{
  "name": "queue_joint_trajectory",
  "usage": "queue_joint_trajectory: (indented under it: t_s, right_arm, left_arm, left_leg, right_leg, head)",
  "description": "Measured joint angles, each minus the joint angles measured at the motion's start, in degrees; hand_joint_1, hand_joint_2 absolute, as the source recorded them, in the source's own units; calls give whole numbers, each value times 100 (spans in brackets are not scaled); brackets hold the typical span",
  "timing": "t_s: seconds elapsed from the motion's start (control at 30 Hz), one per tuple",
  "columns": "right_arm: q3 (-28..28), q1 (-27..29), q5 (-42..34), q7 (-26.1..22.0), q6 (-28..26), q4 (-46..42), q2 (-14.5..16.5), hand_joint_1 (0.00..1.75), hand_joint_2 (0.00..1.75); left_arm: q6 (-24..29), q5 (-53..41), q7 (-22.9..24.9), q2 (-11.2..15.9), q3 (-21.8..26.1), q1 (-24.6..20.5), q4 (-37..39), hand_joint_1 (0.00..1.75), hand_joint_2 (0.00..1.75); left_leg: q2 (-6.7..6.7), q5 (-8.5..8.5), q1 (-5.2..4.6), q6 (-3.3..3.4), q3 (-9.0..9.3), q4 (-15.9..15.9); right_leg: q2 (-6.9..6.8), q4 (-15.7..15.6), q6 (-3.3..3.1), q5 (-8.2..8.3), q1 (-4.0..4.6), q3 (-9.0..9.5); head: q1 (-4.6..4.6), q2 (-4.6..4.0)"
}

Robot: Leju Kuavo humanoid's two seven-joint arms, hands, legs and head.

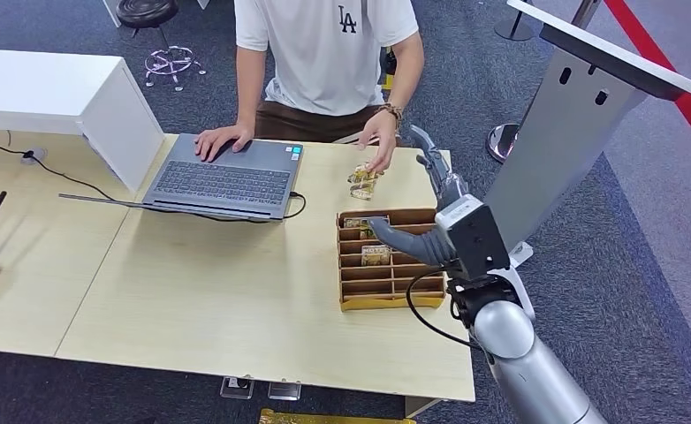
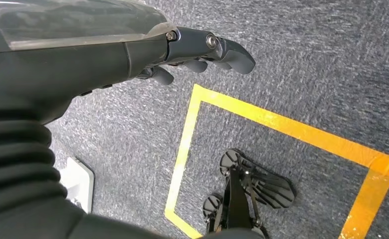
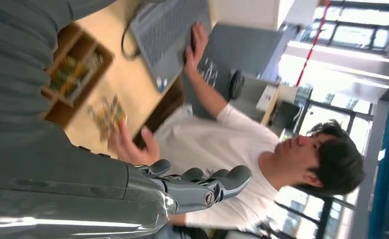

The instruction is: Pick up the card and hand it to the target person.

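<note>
Card [image 1: 362,179]: in the person's hand [image 1: 379,150], held just above the desk [image 1: 218,300] right behind the card box; its print is too blurred to read.
Card box [image 1: 390,295]: brown, slotted, on the desk by its right edge; a few more cards stand in its far slots, their writing not legible.
Right hand [image 1: 430,208]: raised over the card box's right side, fingers [image 3: 235,177] loosely curled and holding nothing; apart from the card.
Left hand [image 2: 202,52]: hanging over grey carpet with a yellow tape line, fingers loosely curled, nothing in them.
Person: sits behind the desk beyond the card box, white T-shirt [image 1: 333,53] with "LA" printed on the chest; other hand on the laptop.
Laptop [image 1: 227,177]: open, grey, left of the card box; small stickers by its keyboard, unreadable.
</note>
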Motion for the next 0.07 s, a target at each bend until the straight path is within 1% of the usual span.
queue_joint_trajectory:
  t_s: [0.03,0.07]
  right_arm:
    - [-66,105,-394,-71,88,-11,-30,0,175]
    - [-99,158,-580,-106,124,-16,-46,0,175]
  left_arm:
    - [14,1,9,0,2,5,0,0,0]
    - [21,1,14,0,2,7,0,0,0]
  left_leg:
    - [0,0,0,0,0,0]
    - [0,0,0,0,0,0]
  right_leg:
    - [0,0,0,0,0,0]
    - [0,0,0,0,0,0]
  head:
    - [-1,0]
    - [-1,0]
